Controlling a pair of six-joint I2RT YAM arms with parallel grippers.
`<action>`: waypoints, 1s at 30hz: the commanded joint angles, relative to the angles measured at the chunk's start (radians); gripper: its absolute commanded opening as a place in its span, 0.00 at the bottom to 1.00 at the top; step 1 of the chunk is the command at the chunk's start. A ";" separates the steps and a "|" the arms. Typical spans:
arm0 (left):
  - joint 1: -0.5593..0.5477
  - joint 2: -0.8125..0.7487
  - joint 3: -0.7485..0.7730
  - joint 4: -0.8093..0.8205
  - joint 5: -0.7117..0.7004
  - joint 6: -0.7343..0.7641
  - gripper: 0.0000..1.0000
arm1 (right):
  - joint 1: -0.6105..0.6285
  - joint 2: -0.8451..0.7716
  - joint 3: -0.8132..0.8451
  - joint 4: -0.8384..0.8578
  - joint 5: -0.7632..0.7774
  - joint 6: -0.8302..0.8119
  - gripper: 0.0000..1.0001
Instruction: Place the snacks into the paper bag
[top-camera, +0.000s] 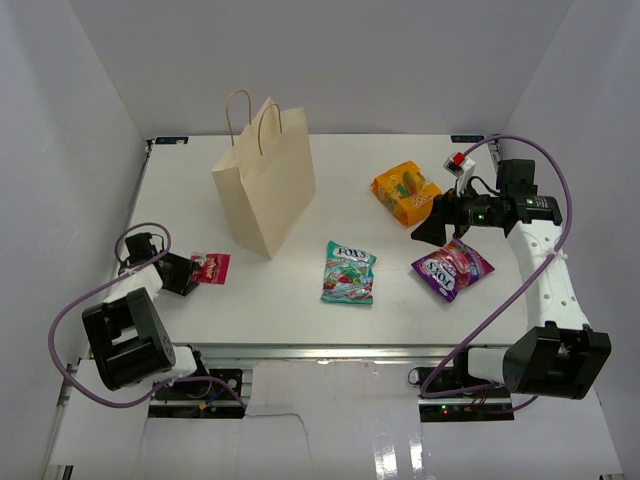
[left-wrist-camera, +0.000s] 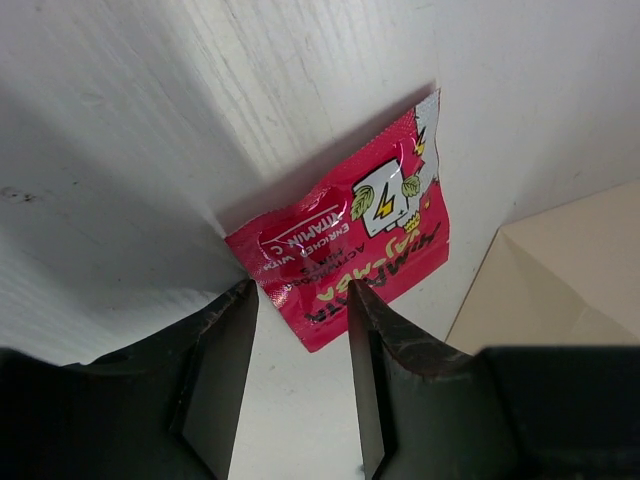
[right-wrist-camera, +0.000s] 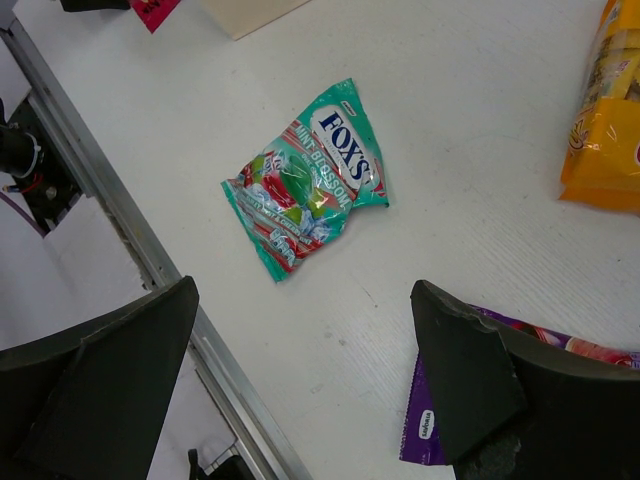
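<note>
At the left near side of the bench (top-camera: 300, 325), the red sachet (left-wrist-camera: 345, 245) lies flat near the paper bag (top-camera: 265, 180), with its near corner between the parted, empty fingers of the left end effector (left-wrist-camera: 300, 300). It is best to reach further over the thin foil before pinching. The right end effector (right-wrist-camera: 303, 290) hangs wide open.

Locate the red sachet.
Top view, left side of the table: the red sachet lies at the tips of the left fingers, with the paper bag beyond it.
</note>
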 joint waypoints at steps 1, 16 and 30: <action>-0.004 0.077 -0.067 -0.098 -0.027 0.045 0.53 | -0.002 -0.008 0.029 0.029 -0.022 0.004 0.94; -0.004 0.121 -0.045 -0.095 -0.064 0.054 0.31 | -0.002 -0.021 0.032 0.027 -0.024 0.006 0.94; -0.002 -0.023 0.008 -0.119 -0.018 0.127 0.32 | -0.002 -0.028 0.029 0.026 -0.024 0.004 0.94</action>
